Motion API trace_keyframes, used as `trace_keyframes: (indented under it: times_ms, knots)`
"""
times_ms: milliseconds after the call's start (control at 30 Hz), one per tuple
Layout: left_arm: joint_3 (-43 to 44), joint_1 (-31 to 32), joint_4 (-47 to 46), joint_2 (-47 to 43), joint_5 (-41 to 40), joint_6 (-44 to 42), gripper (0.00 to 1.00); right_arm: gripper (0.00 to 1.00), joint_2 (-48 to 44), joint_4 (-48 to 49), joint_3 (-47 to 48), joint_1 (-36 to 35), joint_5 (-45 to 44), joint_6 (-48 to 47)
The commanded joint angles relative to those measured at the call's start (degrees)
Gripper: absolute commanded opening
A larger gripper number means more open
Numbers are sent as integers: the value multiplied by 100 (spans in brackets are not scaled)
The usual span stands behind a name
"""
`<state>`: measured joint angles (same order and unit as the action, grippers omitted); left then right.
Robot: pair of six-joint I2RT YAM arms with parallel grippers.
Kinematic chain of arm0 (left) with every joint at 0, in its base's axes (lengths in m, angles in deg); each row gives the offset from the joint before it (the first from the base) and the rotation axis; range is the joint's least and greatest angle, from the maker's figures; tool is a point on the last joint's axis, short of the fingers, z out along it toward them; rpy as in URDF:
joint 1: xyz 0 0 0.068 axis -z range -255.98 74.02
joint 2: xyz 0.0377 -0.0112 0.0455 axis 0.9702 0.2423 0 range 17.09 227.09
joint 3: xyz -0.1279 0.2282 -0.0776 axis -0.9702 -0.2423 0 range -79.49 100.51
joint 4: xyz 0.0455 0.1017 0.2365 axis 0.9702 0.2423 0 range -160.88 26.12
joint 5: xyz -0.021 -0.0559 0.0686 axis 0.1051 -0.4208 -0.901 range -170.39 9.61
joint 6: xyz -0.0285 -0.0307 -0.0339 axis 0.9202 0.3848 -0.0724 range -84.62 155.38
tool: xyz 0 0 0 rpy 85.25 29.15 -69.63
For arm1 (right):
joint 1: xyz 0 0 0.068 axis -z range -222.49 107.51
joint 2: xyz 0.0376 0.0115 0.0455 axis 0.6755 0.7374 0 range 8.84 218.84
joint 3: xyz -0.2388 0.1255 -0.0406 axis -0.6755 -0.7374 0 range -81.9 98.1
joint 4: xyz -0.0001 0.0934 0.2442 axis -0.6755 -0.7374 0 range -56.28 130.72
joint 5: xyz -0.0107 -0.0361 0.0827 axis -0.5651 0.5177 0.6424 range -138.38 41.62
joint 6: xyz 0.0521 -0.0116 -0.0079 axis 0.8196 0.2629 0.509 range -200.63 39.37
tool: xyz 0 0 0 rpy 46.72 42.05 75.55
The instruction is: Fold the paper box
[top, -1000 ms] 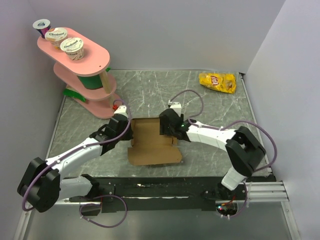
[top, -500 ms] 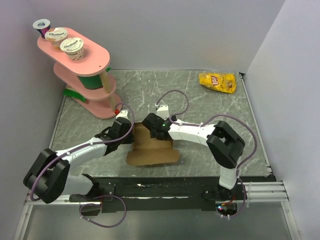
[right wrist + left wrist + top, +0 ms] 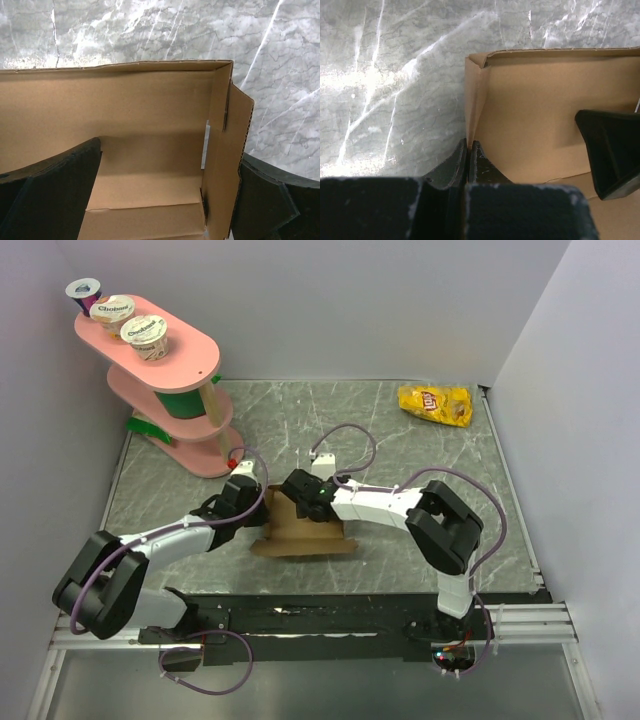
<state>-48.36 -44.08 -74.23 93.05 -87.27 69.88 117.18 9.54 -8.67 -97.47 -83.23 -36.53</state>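
Pincers first, from above: the left pincer (image 3: pixel 252 508) is clamped at the left edge of the paper box (image 3: pixel 305 537), which lies near the middle of the worktop (image 3: pixel 420 450); the right pincer (image 3: pixel 303 502) is over the box's right wall, and the sheet, flat a second ago, now looks shorter and humped, its far part raised. From the left wrist, the left pincer (image 3: pixel 469 150) is closed tight on the lower end of the upright left wall (image 3: pixel 476 95), the box (image 3: pixel 540 100) rising as a tray beside it. From the right wrist, the right pincer (image 3: pixel 170 155) has spread wide and grips nothing; one finger sits inside the box (image 3: pixel 125 100), the other outside the standing right wall (image 3: pixel 227 150). Walls are up, so the fold seems under way; flaps likely remain to be tucked.
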Motion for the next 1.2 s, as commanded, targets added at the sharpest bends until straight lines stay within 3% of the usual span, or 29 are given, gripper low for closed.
trace_keyframes:
  times_ms: [0,67,200,300,467,533,633,700,767,800,1000,1167]
  knots:
    - [-169,-70,-376,-204,431,-233,1,100,-636,147,78,136,268,152]
    - [-230,-201,-534,-327,625,-409,1,100,-944,374,-168,268,399,-40]
    - [-371,-474,-965,-618,1125,-357,1,100,-2183,1157,-538,681,1976,-1303]
    - [-249,-544,-992,-750,1258,-418,1,100,-2904,1237,-459,1155,3251,-1692]
    - [-125,-790,-1149,-1004,1714,-497,1,100,-3931,1096,-467,2025,4283,-1984]
    - [-90,-913,-1228,-1066,1995,-419,1,98,-4214,1271,-783,2446,5106,-1993]
    - [-90,-1150,-1334,-1171,2425,-190,1,95,-4863,1824,-1424,3290,6178,-1896]
    - [-125,-1352,-1439,-1224,2716,37,1,89,-5023,2202,-1923,3993,6751,-1738]
    - [-256,-1449,-1747,-1294,3120,249,1,79,-5173,2720,-2381,4467,7942,-1302]
    - [-283,-1502,-1800,-1312,3192,450,1,76,-5225,3566,-2871,4766,8350,-1098]
    - [-345,-1669,-1818,-1479,3377,803,1,70,-5481,5146,-3928,4944,9434,-298]
    - [-284,-1687,-1590,-1532,3377,725,1,71,-5446,6920,-4413,4927,9787,737]
